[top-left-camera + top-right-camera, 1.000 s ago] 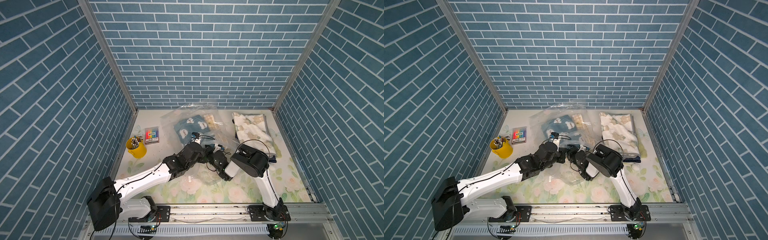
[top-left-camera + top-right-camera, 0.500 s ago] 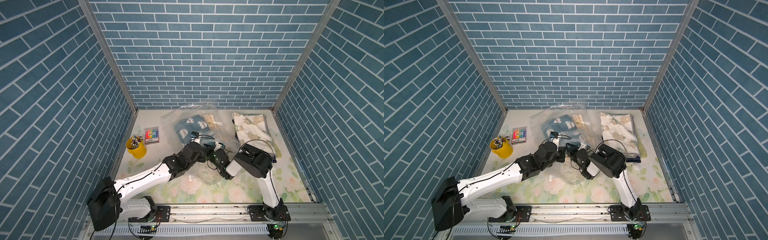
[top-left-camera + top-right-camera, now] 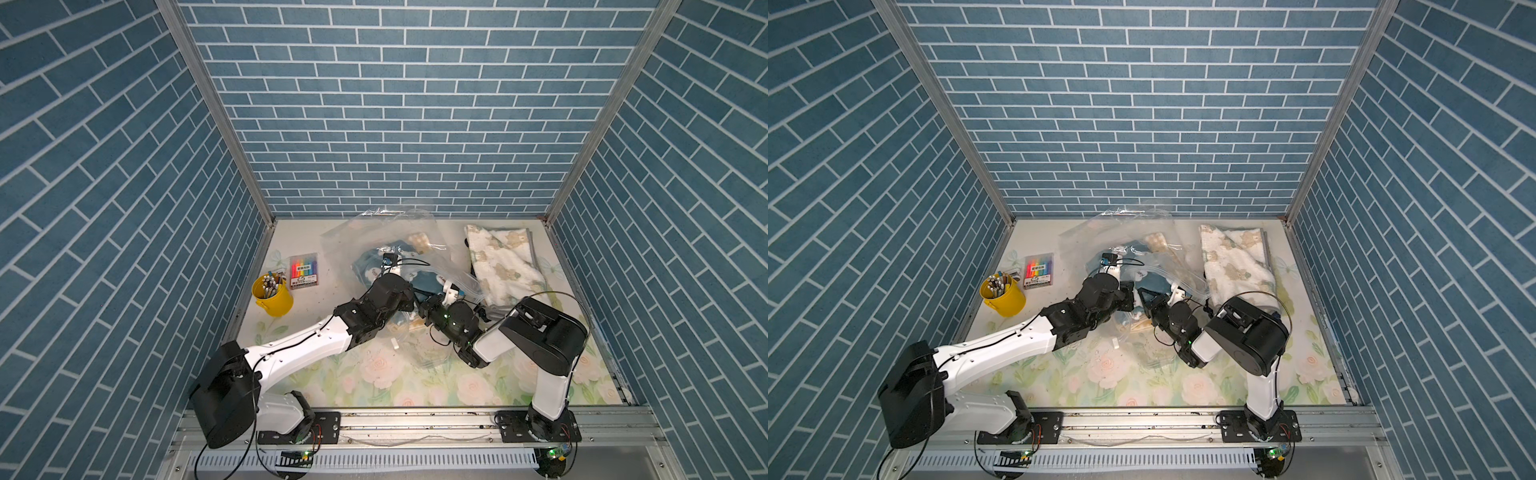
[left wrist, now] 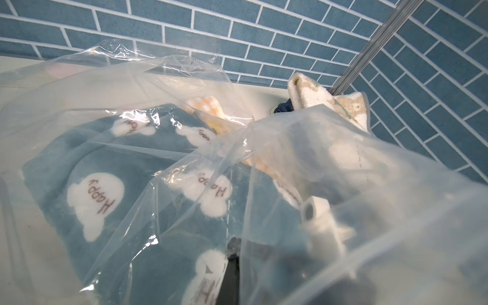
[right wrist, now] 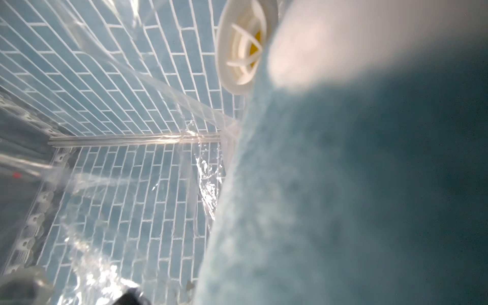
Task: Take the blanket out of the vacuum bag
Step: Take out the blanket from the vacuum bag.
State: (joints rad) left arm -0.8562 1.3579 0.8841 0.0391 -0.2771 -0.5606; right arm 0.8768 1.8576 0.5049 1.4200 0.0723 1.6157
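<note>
The vacuum bag [image 3: 386, 232] [image 3: 1121, 232] lies crumpled and clear at the back middle of the table. Inside it is the blanket [image 3: 368, 270] [image 4: 126, 163], blue with white "Happy" clouds. My left gripper [image 3: 411, 298] [image 4: 235, 244] is shut on the bag's film near its mouth; one black finger [image 4: 231, 266] shows against the plastic. My right gripper [image 3: 424, 306] [image 3: 1145, 300] reaches into the bag and is shut on the blanket's near edge. The blue blanket [image 5: 343, 184] fills the right wrist view and hides the jaws. The round white valve cap [image 5: 241, 45] shows from inside the bag.
A beige checked cloth [image 3: 417, 241] also lies in the bag. A folded cream bear-print blanket [image 3: 503, 262] sits at the back right. A yellow cup of pens [image 3: 272, 293] and a marker pack [image 3: 304, 270] stand at the left. Brick walls close three sides.
My right gripper closed and pulled the blue blanket toward the bag's mouth. Its elbow swung to the right. The left arm moved a little forward.
</note>
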